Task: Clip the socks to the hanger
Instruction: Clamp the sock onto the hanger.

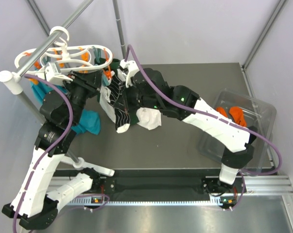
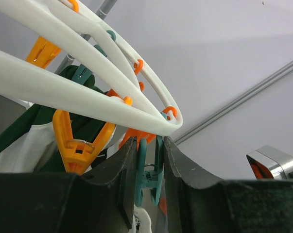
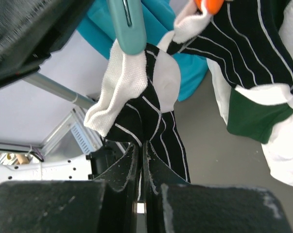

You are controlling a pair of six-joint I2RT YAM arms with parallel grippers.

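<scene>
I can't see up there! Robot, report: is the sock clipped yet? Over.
Left gripper pinching teal clip. Right gripper shut on striped sock, cuff at clip. Green cloth close beside.

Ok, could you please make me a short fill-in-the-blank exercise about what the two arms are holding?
1. The left end effector is shut on a plastic clip coloured ____.
2. The right end effector pinches a dark fabric sock with thin stripes coloured ____.
3. The clear plastic bin holds small fabric socks coloured ____.
Missing words: teal; white; orange.
</scene>
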